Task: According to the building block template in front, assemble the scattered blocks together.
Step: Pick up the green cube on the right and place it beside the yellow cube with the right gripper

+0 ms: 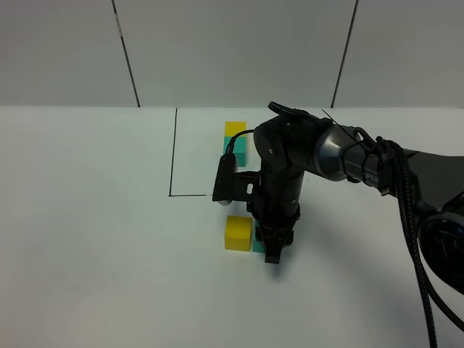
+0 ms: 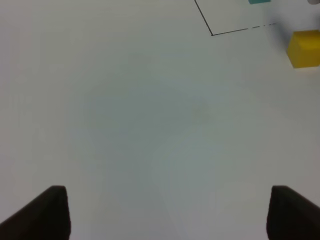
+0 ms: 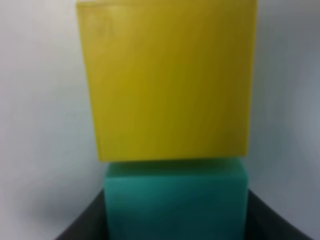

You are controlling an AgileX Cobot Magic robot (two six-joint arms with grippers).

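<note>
Near the middle of the desk [image 1: 87, 254], short of the black outline [image 1: 174, 152], the loose yellow cube [image 1: 238, 233] and teal cube [image 3: 176, 200] sit face to face and almost touching. The joining looks essentially done. The building block template [image 1: 235, 141] lies inside the outline toward the far edge, and its row runs far to near, whereas the loose pair runs side to side. What seems left is letting go and backing off. The right gripper [image 1: 274, 250] stands over the teal cube with its jaws against the cube's two sides, gripping it, and the yellow cube lies just beyond its tips. The left gripper [image 2: 162, 215] is spread wide and holds nothing, well toward the desk's left edge from the pair.
</note>
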